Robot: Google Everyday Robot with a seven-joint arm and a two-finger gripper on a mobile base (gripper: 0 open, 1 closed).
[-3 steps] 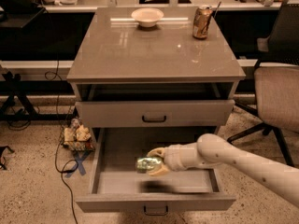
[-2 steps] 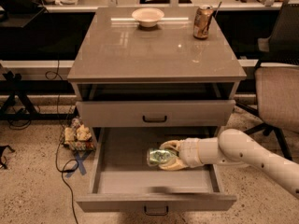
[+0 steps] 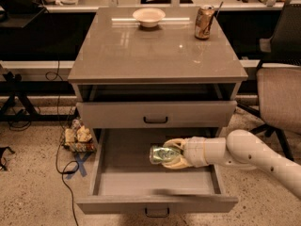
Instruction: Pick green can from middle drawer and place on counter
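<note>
The gripper (image 3: 170,154) pinches the can (image 3: 161,154), one tan finger above it and one below. The can lies sideways, green and silvery, inside the open drawer (image 3: 141,183), near the tray's middle. Above the gripper is a shut drawer front (image 3: 156,114), then the counter (image 3: 155,51), which holds a bowl (image 3: 148,17) and a brown can (image 3: 204,21) at its far edge.

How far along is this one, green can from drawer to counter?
Done: the middle drawer is pulled open, and the gripper, reaching in from the right, has its fingers closed around the green can, held sideways inside the drawer. In hand: lifting it out. Left: carrying it up and setting it on the counter, where a bowl and a brown can stand near the back.
</note>
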